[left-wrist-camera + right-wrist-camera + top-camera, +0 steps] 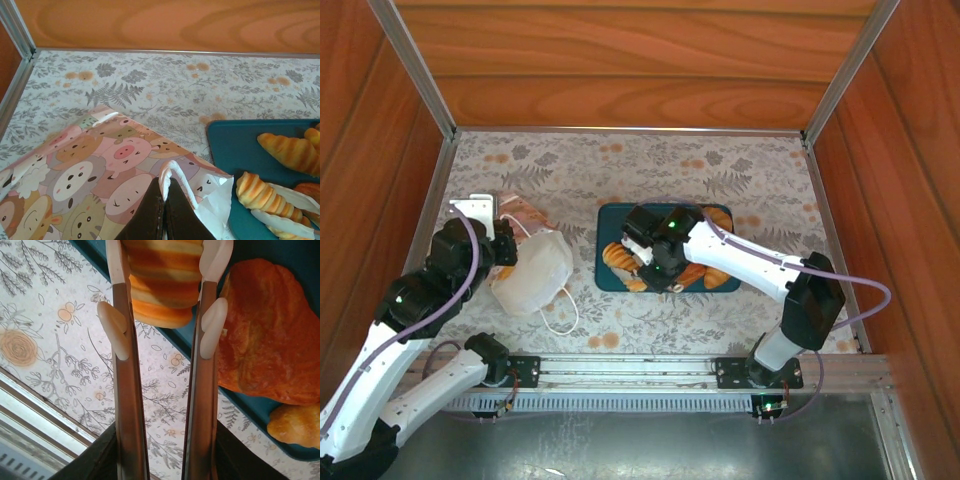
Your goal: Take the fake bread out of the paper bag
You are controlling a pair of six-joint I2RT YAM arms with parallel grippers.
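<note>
Several pastries (617, 258) already lie on the tray (612, 222), mid-frame. Right gripper (165, 270) fingers are closing above a roll (162, 295) there. Left gripper (164, 200) fingers pinch the bag (100, 165) handle (172, 170). Bag contents hidden.

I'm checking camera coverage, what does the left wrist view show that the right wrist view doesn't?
Left wrist: the paper bag, its cord handle pinched in the shut left gripper, and a croissant. Right wrist: a golden bun and the table's near metal rail. Both: the teal tray, the ridged roll under the right gripper's fingers, and the floral table cover.
</note>
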